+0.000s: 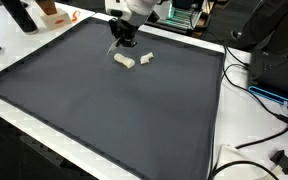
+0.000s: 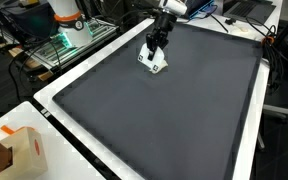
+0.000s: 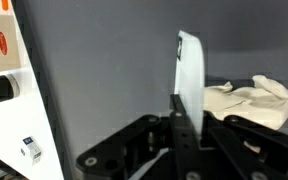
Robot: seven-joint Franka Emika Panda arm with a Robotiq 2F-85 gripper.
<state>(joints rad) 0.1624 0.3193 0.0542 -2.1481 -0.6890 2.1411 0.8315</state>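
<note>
Quick look at the gripper (image 1: 120, 46): parked low over the dark mat (image 1: 104, 110), close to the mat's far edge, pointing down at a clear slant. Between the tips, a thin, flat white plate with black marks, most likely held above the mat. Same picture in both exterior views, gripper (image 2: 155, 52) right at the plate (image 2: 156, 67). The grip itself is too small to call from out there.

Wrist view next. Black fingers (image 3: 176, 125) drawn in close, only a narrow slot left between them. White plate (image 3: 190, 75) showing edge-on as a thin pale strip, rising straight out of that slot against the mat (image 3: 104, 70). Most likely pinched, not simply lined up past the tips.

Just beside the plate, a crumpled off-white scrap (image 3: 252, 100), down on the mat, near the fingers but apart from them. In an exterior view, the scrap (image 1: 146, 58) lying next to the plate, both well inside the mat's border.

Around the mat: white table rim (image 1: 219, 120) framing it, an orange-and-white box (image 2: 19, 150) off one near corner of the mat, black cables (image 1: 259, 90) trailing off past another edge.
</note>
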